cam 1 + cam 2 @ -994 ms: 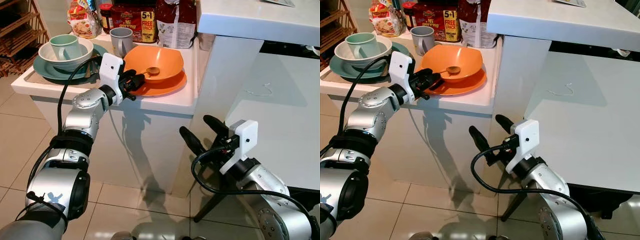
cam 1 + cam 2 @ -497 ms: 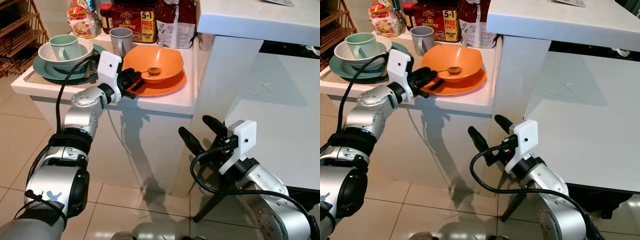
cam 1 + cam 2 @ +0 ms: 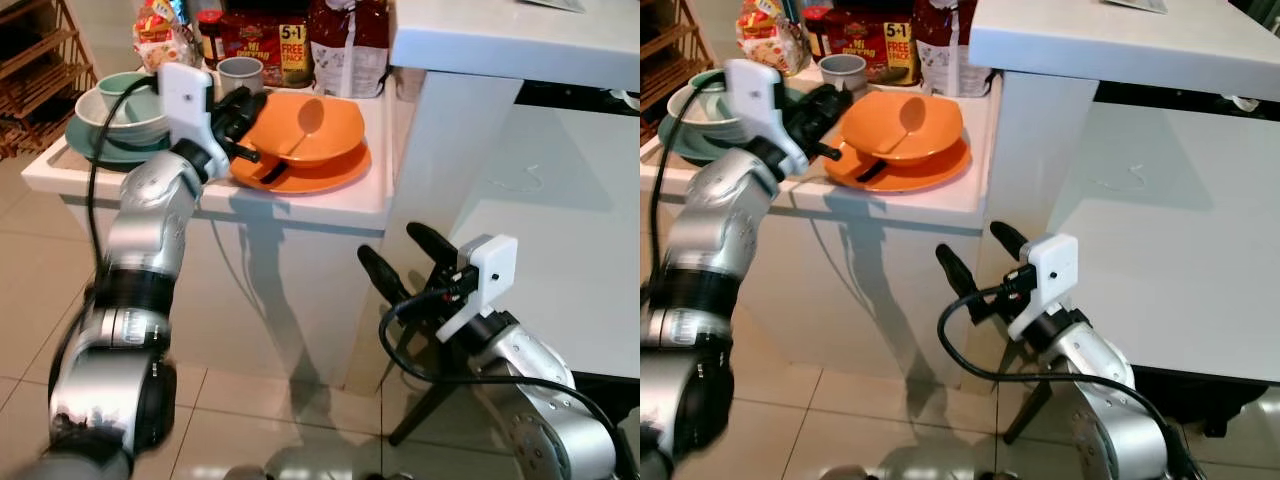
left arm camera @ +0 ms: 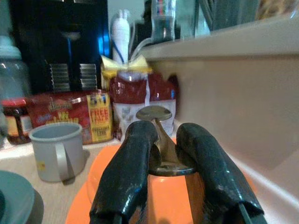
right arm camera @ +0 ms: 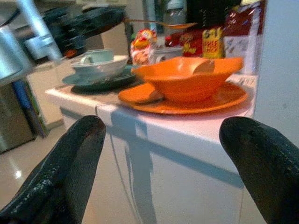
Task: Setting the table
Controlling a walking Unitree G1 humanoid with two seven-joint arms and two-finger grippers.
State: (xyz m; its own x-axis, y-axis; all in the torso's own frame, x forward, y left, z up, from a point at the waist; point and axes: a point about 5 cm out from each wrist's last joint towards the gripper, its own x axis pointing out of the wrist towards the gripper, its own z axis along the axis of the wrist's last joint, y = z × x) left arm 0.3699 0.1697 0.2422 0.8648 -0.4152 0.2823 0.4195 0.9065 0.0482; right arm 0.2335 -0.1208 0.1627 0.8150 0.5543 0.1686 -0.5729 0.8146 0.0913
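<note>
The left hand (image 3: 243,108) is raised over the white surface (image 3: 300,200), its two black fingers (image 4: 135,158) clamped on the handle of a spoon (image 3: 305,120). The spoon is lifted above the orange bowl (image 3: 325,135), its scoop tilted up; most of its handle sticks out beyond the fingertips. The bowl sits on an orange plate (image 3: 320,175) near the surface's front edge. Behind the left arm, partly hidden by it, a pale green mug (image 3: 120,88) stands in a white bowl (image 3: 115,115) on a dark green plate (image 3: 100,145). A grey mug (image 3: 240,72) and food packets (image 3: 262,45) stand further back, the packets' tops cut off. The right hand (image 3: 405,265) hangs low beside the surface's side panel, its fingers spread apart and holding nothing. The left arm is blurred.
</note>
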